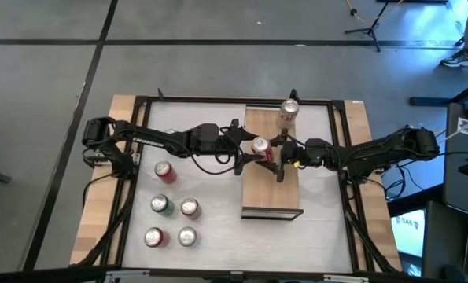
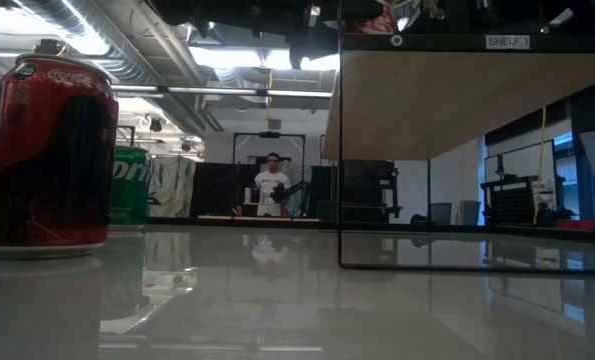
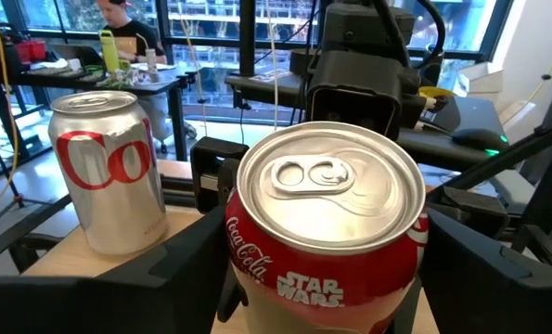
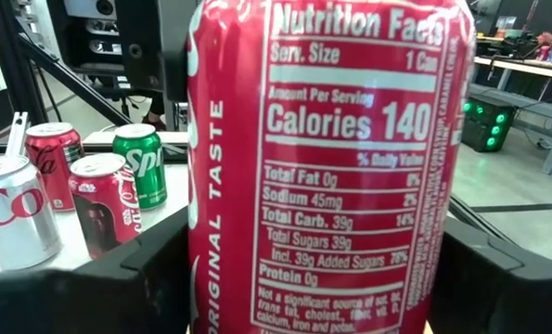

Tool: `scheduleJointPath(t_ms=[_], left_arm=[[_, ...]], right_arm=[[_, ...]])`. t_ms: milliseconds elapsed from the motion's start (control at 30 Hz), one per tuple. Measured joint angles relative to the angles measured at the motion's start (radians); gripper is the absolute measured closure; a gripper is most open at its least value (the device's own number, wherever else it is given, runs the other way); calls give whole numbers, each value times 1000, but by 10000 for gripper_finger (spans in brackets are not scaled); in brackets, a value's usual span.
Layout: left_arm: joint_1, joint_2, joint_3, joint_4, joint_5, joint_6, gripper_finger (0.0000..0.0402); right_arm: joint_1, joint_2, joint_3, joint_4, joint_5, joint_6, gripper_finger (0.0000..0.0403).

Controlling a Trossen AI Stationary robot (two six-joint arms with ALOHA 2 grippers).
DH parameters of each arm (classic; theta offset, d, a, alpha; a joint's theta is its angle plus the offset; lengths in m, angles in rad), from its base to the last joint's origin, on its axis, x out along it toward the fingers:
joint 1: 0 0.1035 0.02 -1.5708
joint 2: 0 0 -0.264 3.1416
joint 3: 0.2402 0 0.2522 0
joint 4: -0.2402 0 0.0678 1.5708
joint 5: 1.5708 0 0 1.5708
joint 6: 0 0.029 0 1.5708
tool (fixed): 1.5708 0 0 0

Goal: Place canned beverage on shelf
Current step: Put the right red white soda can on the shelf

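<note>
On the white table (image 1: 320,228), five cans (image 1: 171,206) stand left of the shelf (image 1: 270,196). Two more are on the shelf: a silver can (image 1: 289,112) at its far end, and a red Coca-Cola can (image 1: 260,147) midway, flanked by the left gripper (image 1: 249,153) and right gripper (image 1: 279,153), both spread around it.

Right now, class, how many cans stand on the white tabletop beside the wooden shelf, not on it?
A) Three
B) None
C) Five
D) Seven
C: the high view shows five cans grouped on the white tabletop left of the shelf; the only others are a red can between the two grippers over the shelf and a silver can at its far end.
</note>
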Motion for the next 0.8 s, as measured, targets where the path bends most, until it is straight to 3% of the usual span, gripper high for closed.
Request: scheduleJointPath(t_ms=[500,800], left_arm=[[0,0,-1,0,-4,-3,125],[-1,0,-2,-2,5,0,125]], right_arm=[[-1,0,0,-8,-29,5,93],[0,-1,0,-8,-60,6,19]])
